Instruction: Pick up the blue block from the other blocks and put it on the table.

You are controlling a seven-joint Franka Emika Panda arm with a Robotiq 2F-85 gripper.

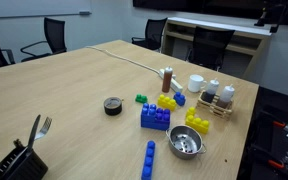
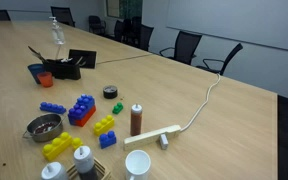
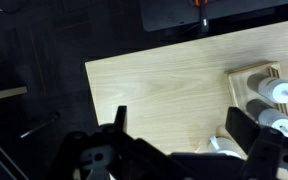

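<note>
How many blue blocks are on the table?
3: a long bar by the metal bowl, a big stack in the middle, a small one near the brown bottle. The stack may hold several.

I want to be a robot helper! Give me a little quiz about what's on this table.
1. True or false: the fingers hold something.
2. Which sits closest to the metal bowl? A) tape roll B) yellow blocks C) fork
3. Fill in: the brown bottle stands ___.
Key: 1 false, they are open and empty. 2 B. 3 upright.
</note>
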